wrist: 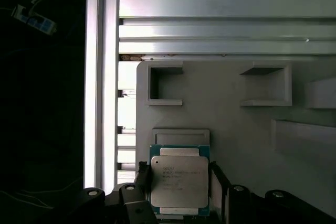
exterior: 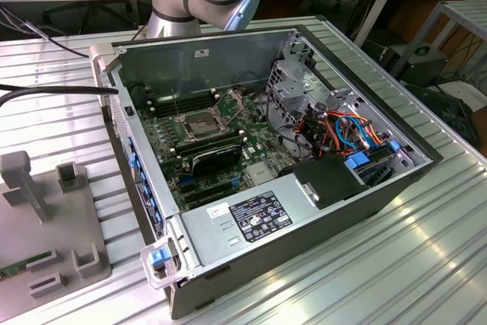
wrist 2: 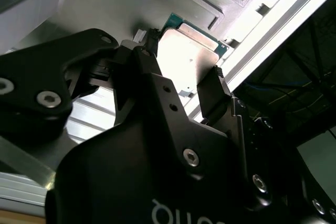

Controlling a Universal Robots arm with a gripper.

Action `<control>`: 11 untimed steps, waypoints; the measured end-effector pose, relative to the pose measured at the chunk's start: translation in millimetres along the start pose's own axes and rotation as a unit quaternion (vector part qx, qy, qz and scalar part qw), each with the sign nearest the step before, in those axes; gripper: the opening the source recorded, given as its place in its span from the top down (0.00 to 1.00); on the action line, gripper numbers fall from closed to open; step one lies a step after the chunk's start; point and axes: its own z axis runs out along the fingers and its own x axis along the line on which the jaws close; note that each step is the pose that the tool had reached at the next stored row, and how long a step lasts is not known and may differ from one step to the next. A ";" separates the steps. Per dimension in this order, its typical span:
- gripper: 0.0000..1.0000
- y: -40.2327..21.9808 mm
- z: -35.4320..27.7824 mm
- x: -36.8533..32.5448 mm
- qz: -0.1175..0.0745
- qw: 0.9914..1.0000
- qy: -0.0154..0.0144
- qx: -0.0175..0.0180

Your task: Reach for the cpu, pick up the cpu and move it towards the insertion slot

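The cpu [wrist: 179,182] is a thin square chip with a pale metal face on a green base. It lies flat over a grey fixture block [wrist: 236,129]. In both wrist views my gripper [wrist: 179,176] stands over it, one black finger against each of two opposite edges with no gap showing, so it is shut on the cpu [wrist 2: 189,56]. The fingers [wrist 2: 212,90] flank the chip's bright face. In the exterior view the insertion slot [exterior: 199,122] sits on the motherboard inside the open computer case, its silver frame around a dark centre.
Raised grey pockets [wrist: 165,85] and ribs stand on the fixture beyond the chip. A green memory stick [exterior: 27,264] lies in the fixture [exterior: 53,211] at the exterior view's left. The case [exterior: 304,226] holds a drive cage, cables and a black heatsink near the socket.
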 end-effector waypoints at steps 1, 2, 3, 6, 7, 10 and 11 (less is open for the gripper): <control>0.45 0.0 -0.5 0.0 0.000 1.000 0.000 0.000; 0.45 0.1 -1.2 0.1 0.000 1.000 0.000 0.000; 0.45 0.1 -1.7 0.1 0.000 1.000 0.000 0.000; 0.45 0.2 -4.6 0.2 0.000 1.000 0.000 0.000; 0.45 0.3 -5.6 0.3 0.000 1.000 0.000 0.000; 0.45 0.4 -8.8 0.4 0.000 1.000 0.000 0.000; 0.45 0.5 -9.7 0.4 0.000 1.000 0.000 0.000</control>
